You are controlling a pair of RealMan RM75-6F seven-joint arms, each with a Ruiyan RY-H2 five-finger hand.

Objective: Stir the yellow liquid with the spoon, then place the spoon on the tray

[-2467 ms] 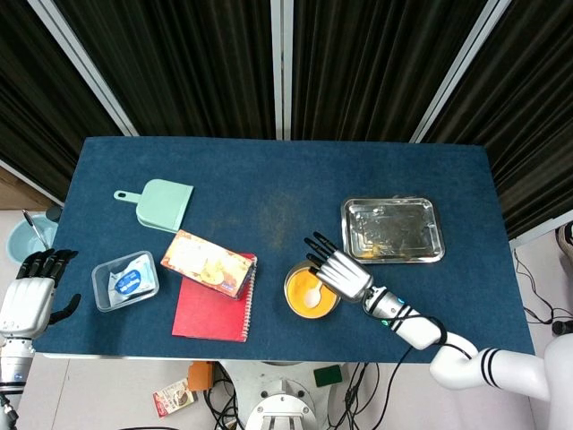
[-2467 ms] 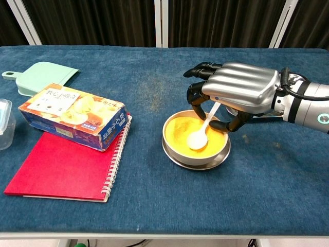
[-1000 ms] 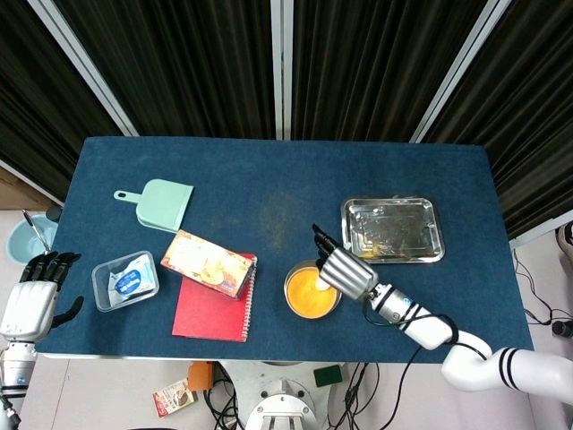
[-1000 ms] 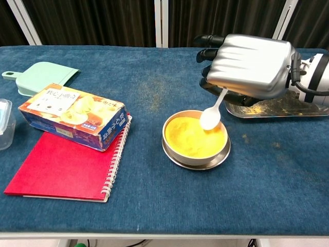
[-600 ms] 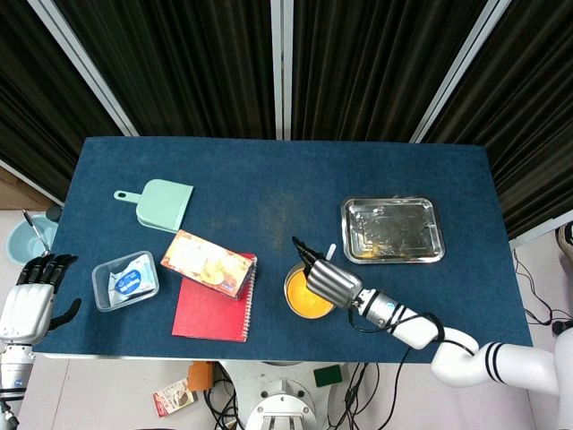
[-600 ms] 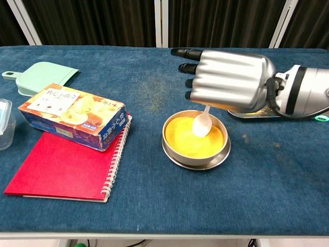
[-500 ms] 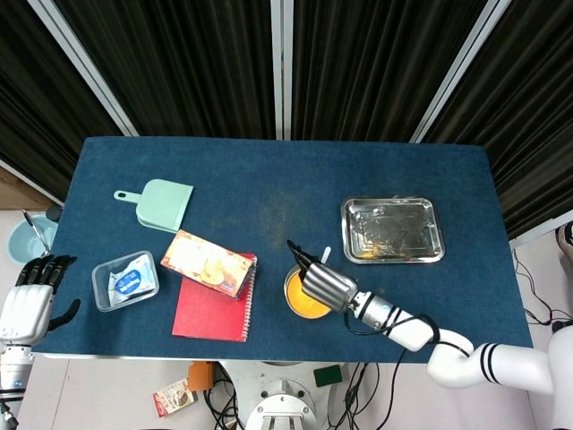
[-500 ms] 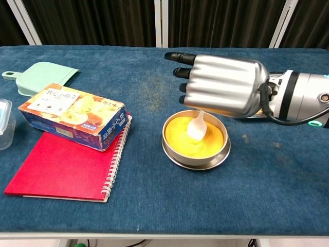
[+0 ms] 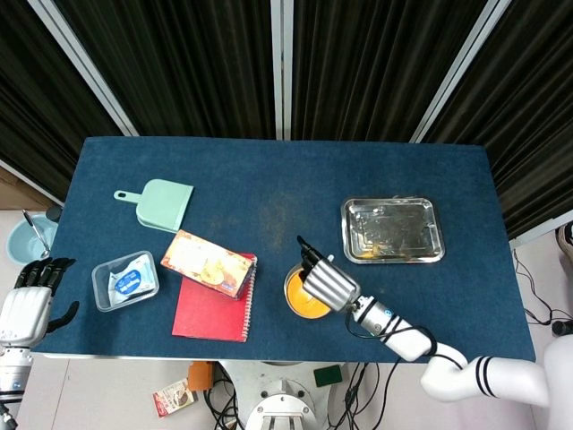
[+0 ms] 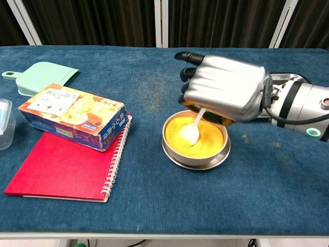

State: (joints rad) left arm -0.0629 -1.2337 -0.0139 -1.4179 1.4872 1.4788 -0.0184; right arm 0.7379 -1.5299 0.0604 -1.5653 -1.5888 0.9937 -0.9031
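Note:
A metal bowl [image 10: 223,149] of yellow liquid [image 10: 205,141] sits at the table's front middle; the head view shows the bowl [image 9: 293,300] partly under my hand. My right hand [image 10: 223,90] hovers over it and holds a white spoon [image 10: 191,131], whose scoop dips into the liquid on the left side. From above, my right hand [image 9: 326,283] covers part of the bowl. The steel tray [image 9: 392,230] lies behind and to the right, with yellow specks in it. My left hand [image 9: 25,305] hangs off the table's left edge, holding nothing, fingers apart.
A snack box [image 10: 72,116] lies on a red spiral notebook [image 10: 61,167] left of the bowl. A mint dustpan [image 9: 161,203] and a clear container [image 9: 125,280] sit further left. A blue cup [image 9: 25,240] stands beyond the table's left edge.
My right hand lifted the spoon out of the liquid, swung it left over the bowl, then lowered the scoop back into the liquid. The left hand stayed put.

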